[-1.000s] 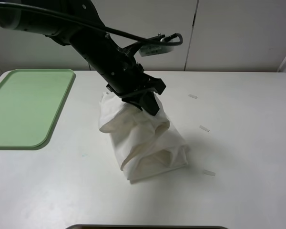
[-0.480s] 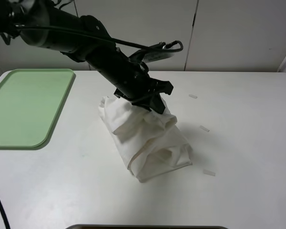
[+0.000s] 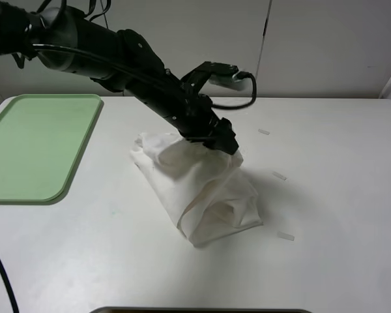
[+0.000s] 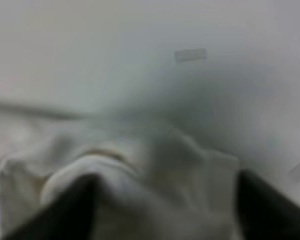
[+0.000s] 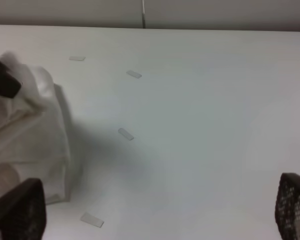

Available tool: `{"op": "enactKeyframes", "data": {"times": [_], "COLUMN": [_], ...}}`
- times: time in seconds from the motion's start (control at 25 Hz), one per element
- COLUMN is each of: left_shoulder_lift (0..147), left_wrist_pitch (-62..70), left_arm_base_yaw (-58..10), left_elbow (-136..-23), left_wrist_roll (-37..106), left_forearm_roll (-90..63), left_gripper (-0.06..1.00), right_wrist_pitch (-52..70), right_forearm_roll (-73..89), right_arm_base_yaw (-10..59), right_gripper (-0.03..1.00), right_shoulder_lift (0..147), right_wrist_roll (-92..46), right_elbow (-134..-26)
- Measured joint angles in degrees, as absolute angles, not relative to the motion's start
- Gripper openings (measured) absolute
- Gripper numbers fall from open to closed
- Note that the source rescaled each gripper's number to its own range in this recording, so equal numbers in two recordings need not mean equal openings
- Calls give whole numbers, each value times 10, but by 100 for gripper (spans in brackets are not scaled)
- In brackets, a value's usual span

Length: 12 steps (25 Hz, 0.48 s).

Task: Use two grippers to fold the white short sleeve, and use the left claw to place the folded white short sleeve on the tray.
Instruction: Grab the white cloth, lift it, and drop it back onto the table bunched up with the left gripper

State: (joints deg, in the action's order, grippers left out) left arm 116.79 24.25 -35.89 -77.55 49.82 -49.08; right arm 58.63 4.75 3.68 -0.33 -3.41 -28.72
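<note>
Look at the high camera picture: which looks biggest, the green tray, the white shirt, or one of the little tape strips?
1. Green tray, though cut off by the picture's edge.
2. White shirt, bunched up and nearly as large.
3. Tape strip, tiny.

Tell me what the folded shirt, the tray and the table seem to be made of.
White short sleeve: soft woven or knit cloth, likely cotton; matte, with creases and slumped folds.
Tray: probably plastic; smooth pale green surface, moulded rounded corners and a low raised rim.
Table: hard, smooth white top, perhaps laminate; flat with a faint sheen. The exact material is unclear.
</note>
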Motion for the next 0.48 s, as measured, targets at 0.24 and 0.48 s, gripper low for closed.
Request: {"op": "enactKeyframes", "data": {"times": [0.24, 0.48], "left_shoulder_lift": [1168, 1168], "left_wrist_pitch": [210, 189], "left_arm_base_yaw": [-389, -405], "left_elbow": [-776, -776], "left_wrist_roll": [821, 1038], "left_forearm_roll": [-608, -732], "left_gripper": [91, 93], "right_wrist_pitch": [586, 586], "right_forearm_roll": [49, 49], "right_arm_base_yaw": [37, 37], "right_gripper": [100, 100], "right_shoulder_lift": [-3, -3], "right_wrist_roll": [-34, -34], "right_elbow": [-287, -287]}}
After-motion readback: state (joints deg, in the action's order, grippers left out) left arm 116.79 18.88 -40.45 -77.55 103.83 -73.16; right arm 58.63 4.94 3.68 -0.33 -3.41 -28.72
